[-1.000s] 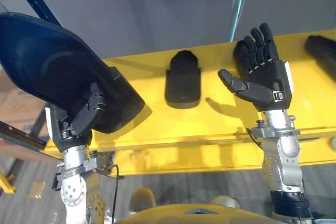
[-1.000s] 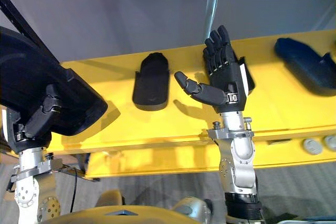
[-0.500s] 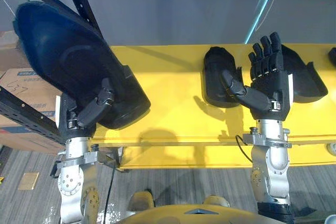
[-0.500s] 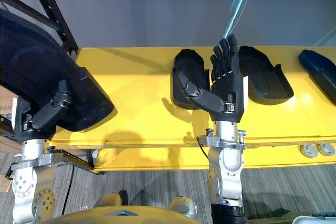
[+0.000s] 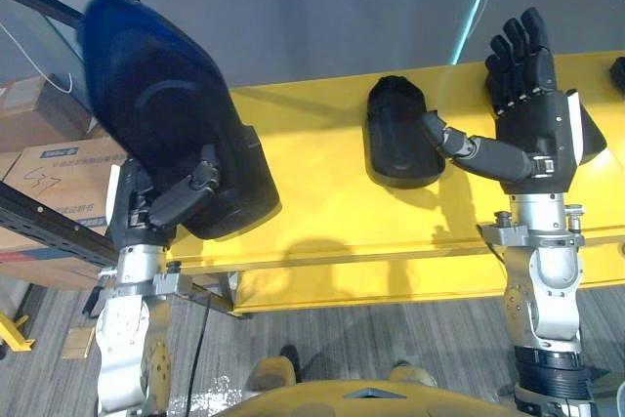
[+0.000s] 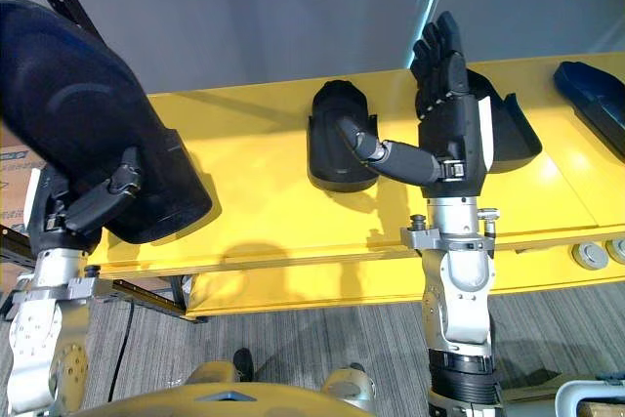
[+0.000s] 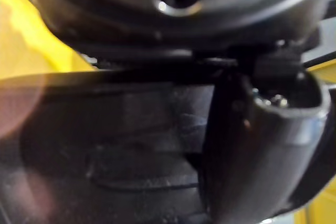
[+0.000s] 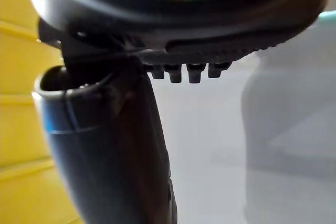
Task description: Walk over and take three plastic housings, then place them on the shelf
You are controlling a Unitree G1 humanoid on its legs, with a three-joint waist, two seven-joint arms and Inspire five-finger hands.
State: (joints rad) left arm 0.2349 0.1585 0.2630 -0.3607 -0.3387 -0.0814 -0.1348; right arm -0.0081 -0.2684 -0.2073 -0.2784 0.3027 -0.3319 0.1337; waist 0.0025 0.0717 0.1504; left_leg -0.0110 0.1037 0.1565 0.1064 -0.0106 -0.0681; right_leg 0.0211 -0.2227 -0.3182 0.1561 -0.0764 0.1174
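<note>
The yellow shelf (image 5: 312, 212) looks like painted metal, smooth and semi-glossy, with soft reflections. On it a small housing (image 5: 395, 134) is matt black plastic. Off the shelf's left end the large housing (image 5: 161, 114) is dark plastic with a faint satin sheen. The left hand (image 5: 142, 222) holding it and the right hand (image 5: 532, 134) are matt dark plastic. Below the shelf's left end, cardboard boxes (image 5: 54, 168) are dull brown. The floor (image 5: 391, 334) is grey ribbed carpet.
</note>
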